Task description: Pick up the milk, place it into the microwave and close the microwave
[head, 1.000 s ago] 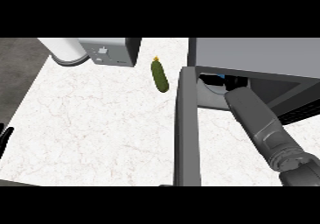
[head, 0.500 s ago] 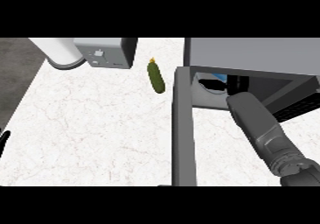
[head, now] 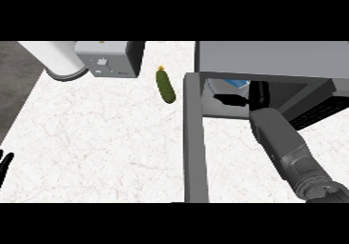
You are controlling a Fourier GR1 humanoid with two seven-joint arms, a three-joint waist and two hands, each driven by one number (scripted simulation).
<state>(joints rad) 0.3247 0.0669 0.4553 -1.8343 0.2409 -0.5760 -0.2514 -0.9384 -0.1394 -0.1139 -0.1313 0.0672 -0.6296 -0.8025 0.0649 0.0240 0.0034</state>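
The milk carton (head: 228, 85), blue where it shows, stands inside the open microwave (head: 276, 56) near its middle. My right hand (head: 260, 94) reaches into the cavity just right of the carton. Its fingers look straight, and its thumb (head: 229, 100) sticks out to the left in front of the carton. Whether the hand touches the carton is unclear. The microwave door (head: 195, 152) is swung wide open and juts toward me as a long grey strip. My left hand (head: 1, 167) rests open at the lower left edge.
A green cucumber (head: 165, 86) lies on the white marble counter (head: 100, 138) left of the microwave. At the back left stand a grey toaster (head: 107, 59) and a white cylinder (head: 56, 59). The counter's left edge runs down beside the cylinder.
My right hand has drawn back a little from the carton, so more of the milk and the thumb show. The left hand has hardly moved.
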